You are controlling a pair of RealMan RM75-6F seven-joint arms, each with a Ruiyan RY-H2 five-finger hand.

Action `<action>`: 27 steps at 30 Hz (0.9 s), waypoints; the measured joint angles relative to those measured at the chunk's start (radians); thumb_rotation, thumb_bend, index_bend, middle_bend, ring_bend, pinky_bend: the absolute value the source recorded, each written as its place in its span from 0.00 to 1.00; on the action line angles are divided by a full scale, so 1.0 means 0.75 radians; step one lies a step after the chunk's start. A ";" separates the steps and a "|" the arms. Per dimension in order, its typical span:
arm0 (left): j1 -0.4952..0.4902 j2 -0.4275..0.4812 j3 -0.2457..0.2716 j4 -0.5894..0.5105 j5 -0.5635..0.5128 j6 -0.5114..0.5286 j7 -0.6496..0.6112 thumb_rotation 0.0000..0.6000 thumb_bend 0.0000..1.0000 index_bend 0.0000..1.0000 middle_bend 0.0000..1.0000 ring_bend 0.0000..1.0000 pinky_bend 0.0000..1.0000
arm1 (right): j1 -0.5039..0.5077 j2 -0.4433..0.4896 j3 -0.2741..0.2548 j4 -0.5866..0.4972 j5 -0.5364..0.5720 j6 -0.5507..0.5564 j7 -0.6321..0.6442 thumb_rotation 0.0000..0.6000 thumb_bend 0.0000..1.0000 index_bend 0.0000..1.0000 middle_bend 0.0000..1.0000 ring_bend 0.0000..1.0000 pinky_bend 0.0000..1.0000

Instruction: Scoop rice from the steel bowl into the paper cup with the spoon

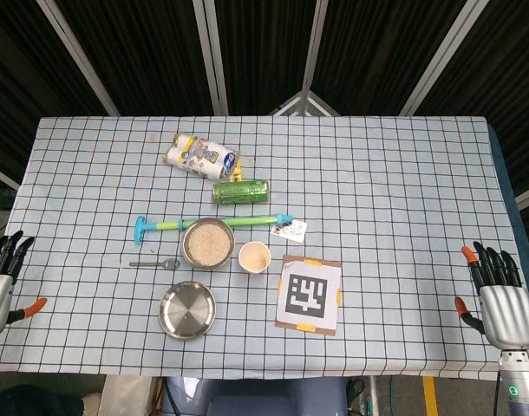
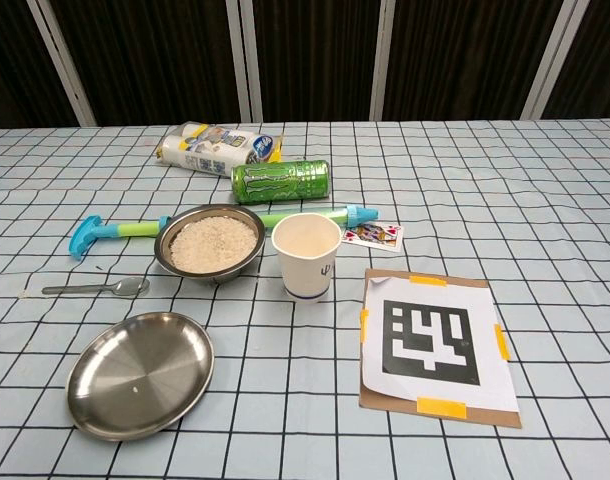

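Note:
A steel bowl (image 1: 206,243) (image 2: 209,242) full of rice stands mid-table. The paper cup (image 1: 254,257) (image 2: 306,256) stands upright just to its right and looks empty. A metal spoon (image 1: 155,263) (image 2: 95,289) lies flat on the cloth left of the bowl, bowl end toward it. In the head view my left hand (image 1: 0,282) is at the table's left edge and my right hand (image 1: 500,299) at the right edge, both with fingers spread and holding nothing, far from the objects. The chest view shows neither hand.
An empty steel plate (image 1: 187,309) (image 2: 140,373) sits in front of the spoon. A blue-green stick (image 1: 212,224), a green can (image 1: 240,191) and a plastic-wrapped pack (image 1: 200,156) lie behind the bowl, and a playing card (image 1: 291,230) behind the cup. A marker card (image 1: 309,294) lies right of the cup.

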 measured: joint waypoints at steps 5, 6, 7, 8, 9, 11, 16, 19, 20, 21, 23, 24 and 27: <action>0.000 0.005 0.001 -0.003 -0.014 -0.011 -0.001 1.00 0.00 0.00 0.00 0.00 0.00 | 0.002 0.002 0.001 0.004 0.000 -0.004 0.007 1.00 0.38 0.00 0.00 0.00 0.00; 0.000 0.006 0.001 -0.005 -0.018 -0.014 -0.003 1.00 0.00 0.00 0.00 0.00 0.00 | 0.002 0.003 0.000 0.004 0.001 -0.007 0.009 1.00 0.38 0.00 0.00 0.00 0.00; 0.001 0.009 0.001 -0.010 -0.021 -0.017 -0.005 1.00 0.00 0.00 0.00 0.00 0.00 | 0.003 0.004 -0.001 0.003 0.001 -0.008 0.010 1.00 0.38 0.00 0.00 0.00 0.00; 0.001 0.010 0.001 -0.014 -0.023 -0.017 -0.006 1.00 0.00 0.00 0.00 0.00 0.00 | 0.003 0.004 -0.001 0.003 0.000 -0.007 0.008 1.00 0.38 0.00 0.00 0.00 0.00; 0.001 0.012 0.000 -0.017 -0.023 -0.017 -0.006 1.00 0.00 0.00 0.00 0.00 0.00 | 0.002 0.004 0.000 0.003 -0.001 -0.005 0.007 1.00 0.38 0.00 0.00 0.00 0.00; 0.001 0.013 0.001 -0.018 -0.020 -0.015 -0.004 1.00 0.00 0.00 0.00 0.00 0.00 | 0.002 0.002 0.000 0.004 -0.003 0.000 0.005 1.00 0.38 0.00 0.00 0.00 0.00; -0.003 0.013 0.001 -0.023 -0.034 -0.032 0.000 1.00 0.00 0.00 0.00 0.00 0.00 | 0.002 0.002 0.001 0.007 0.000 -0.003 0.013 1.00 0.38 0.00 0.00 0.00 0.00; -0.007 0.015 0.000 -0.031 -0.042 -0.044 -0.001 1.00 0.00 0.00 0.00 0.00 0.00 | 0.001 0.002 0.000 0.004 0.000 -0.003 0.010 1.00 0.38 0.00 0.00 0.00 0.00; -0.008 0.016 -0.001 -0.034 -0.044 -0.048 0.000 1.00 0.00 0.00 0.00 0.00 0.00 | 0.001 0.001 0.001 0.004 0.000 0.000 0.007 1.00 0.38 0.00 0.00 0.00 0.00; -0.010 0.017 -0.001 -0.038 -0.046 -0.053 0.002 1.00 0.00 0.00 0.00 0.01 0.03 | 0.000 0.000 0.001 0.003 -0.001 0.003 0.005 1.00 0.38 0.00 0.00 0.00 0.00; -0.017 0.019 -0.003 -0.047 -0.054 -0.067 0.012 1.00 0.01 0.00 0.02 0.07 0.16 | -0.002 -0.003 0.001 0.003 -0.002 0.006 0.003 1.00 0.38 0.00 0.00 0.00 0.00; -0.020 0.020 -0.005 -0.051 -0.058 -0.072 0.019 1.00 0.01 0.01 0.06 0.15 0.27 | -0.002 -0.003 0.001 0.002 -0.002 0.006 0.004 1.00 0.38 0.00 0.00 0.00 0.00; -0.040 0.021 -0.023 -0.060 -0.070 -0.086 0.046 1.00 0.04 0.09 0.29 0.45 0.52 | -0.004 -0.004 0.000 0.001 -0.004 0.010 0.002 1.00 0.38 0.00 0.00 0.00 0.00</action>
